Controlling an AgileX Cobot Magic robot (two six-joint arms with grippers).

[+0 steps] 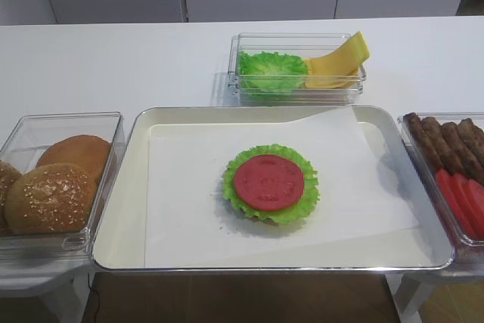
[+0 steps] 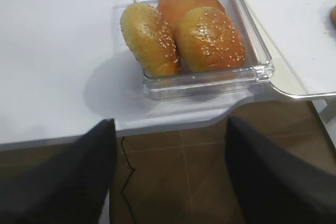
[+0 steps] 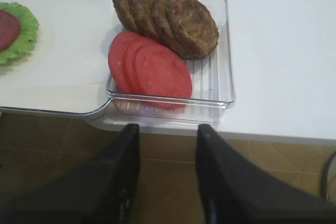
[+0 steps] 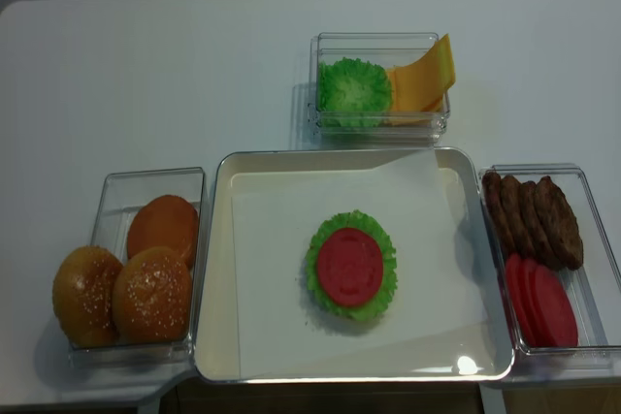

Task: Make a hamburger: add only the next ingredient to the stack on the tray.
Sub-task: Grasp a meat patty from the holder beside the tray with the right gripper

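Red tomato slices [image 3: 149, 69] are leaning against the dark-brown, grainy meat patties [image 3: 173, 17] inside a clear ribbed tub [image 3: 223, 85] just right of the metal tray [image 4: 209, 269], where the stack [image 4: 351, 266] is showing frilly lettuce under a tomato round. The right gripper [image 3: 167, 145] is hanging near that tub, jaws parted and empty. The left gripper [image 2: 170, 166] is spread wide near the sesame buns [image 2: 181, 38].
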